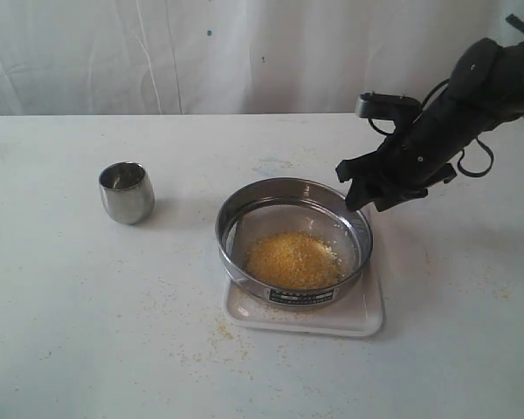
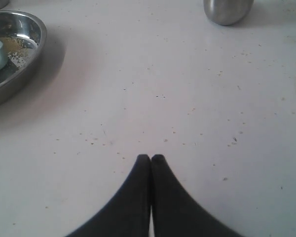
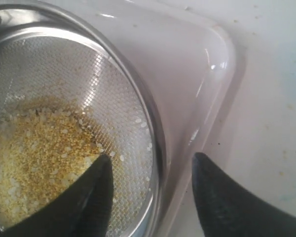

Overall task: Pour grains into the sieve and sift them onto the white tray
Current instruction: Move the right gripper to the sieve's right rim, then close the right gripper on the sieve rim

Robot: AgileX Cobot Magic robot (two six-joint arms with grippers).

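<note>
Resting on one white tray [image 1: 368, 319], one sieve [image 1: 279, 218]; right claw [image 3: 152, 157] spread, left claw [image 2: 151, 157] closed

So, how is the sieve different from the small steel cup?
The sieve is wide and shallow; the cup is small, rounded and deeper. The sieve holds grains and sits on the white tray; the cup stands on the table itself. Both are shiny steel.

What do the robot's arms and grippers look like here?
The right arm is black and bulky, with looping black cables. The right gripper and left gripper both have matte black curved fingers tapering to rounded tips.
</note>
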